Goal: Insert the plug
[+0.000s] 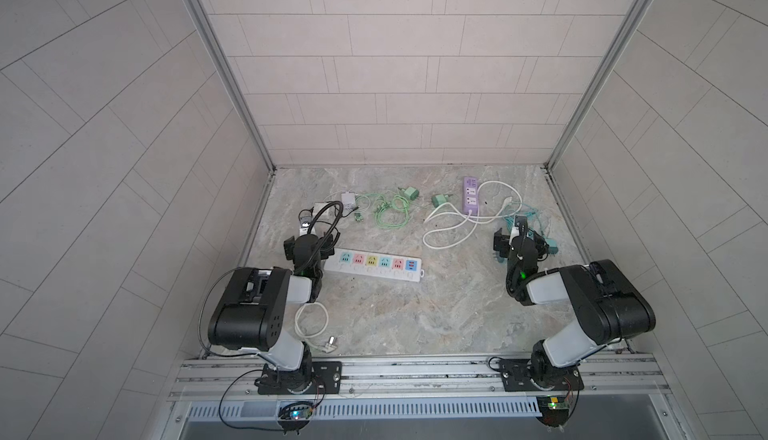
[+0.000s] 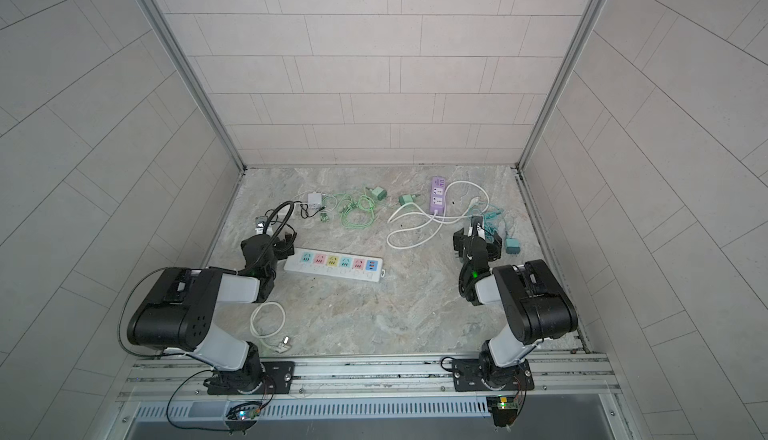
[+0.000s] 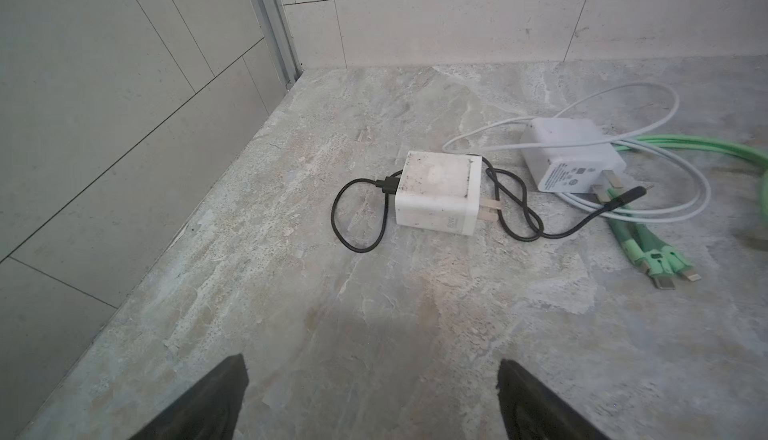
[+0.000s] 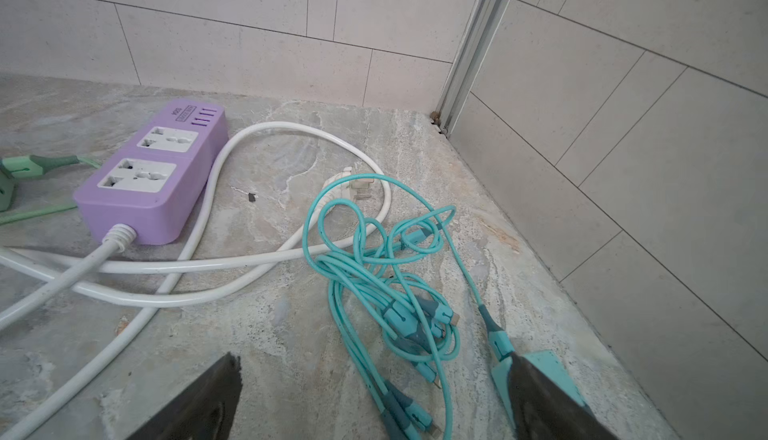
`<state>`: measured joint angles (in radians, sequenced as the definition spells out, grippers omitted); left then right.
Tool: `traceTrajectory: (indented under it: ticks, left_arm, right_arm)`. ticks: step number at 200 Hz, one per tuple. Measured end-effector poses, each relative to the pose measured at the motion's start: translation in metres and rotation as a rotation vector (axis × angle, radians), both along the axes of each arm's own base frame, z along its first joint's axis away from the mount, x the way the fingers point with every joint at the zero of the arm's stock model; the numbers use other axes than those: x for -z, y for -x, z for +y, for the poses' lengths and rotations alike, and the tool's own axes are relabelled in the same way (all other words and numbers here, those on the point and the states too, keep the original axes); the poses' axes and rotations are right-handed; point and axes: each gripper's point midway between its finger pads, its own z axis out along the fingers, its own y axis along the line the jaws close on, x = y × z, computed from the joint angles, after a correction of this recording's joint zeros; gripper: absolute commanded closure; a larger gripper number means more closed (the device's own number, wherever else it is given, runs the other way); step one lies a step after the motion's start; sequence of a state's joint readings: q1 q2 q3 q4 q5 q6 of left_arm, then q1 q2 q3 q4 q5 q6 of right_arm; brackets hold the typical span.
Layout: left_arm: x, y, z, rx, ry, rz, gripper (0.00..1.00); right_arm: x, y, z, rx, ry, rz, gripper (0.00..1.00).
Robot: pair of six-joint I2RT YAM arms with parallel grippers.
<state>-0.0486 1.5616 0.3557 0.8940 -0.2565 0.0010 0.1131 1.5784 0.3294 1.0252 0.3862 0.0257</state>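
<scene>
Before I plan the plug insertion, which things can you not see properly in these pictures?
- Teal charger: right wrist view; a finger of the right gripper covers part of it, and the lower edge cuts it off.
- White cord: in a top view, the left arm covers where it leads.
- White adapter: left wrist view; label print too small to read.

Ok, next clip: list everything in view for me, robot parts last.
long power strip: one, white with coloured sockets, mid-table, beside the left arm
short power strip: one, purple, back right, white cord looped
block chargers: two, white, back left
plug adapters: two, green, back centre
green cables: one tangle, green, back centre
teal cables: one tangle, teal, right side
teal charger: one, teal, right edge
loose plug: one, white, front left, cord coiled
left arm: one, black and grey, jaws open
right arm: one, black and grey, jaws open
</scene>
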Motion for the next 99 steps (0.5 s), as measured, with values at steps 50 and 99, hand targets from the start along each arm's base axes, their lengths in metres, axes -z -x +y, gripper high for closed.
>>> traceTrajectory:
  ticks: [50,99]
  left_arm:
    - [-0.0020,-0.0008,0.0000,0.000,0.000,-0.009,0.00]
    - [-0.0031,-0.0013,-0.0002,0.000,0.001,-0.014,0.00]
  right_arm:
    - [0.0000,0.0000,0.0000,0.000,0.000,0.000,0.01]
    - [0.0000,0.0000,0.0001,0.000,0.000,0.000,0.01]
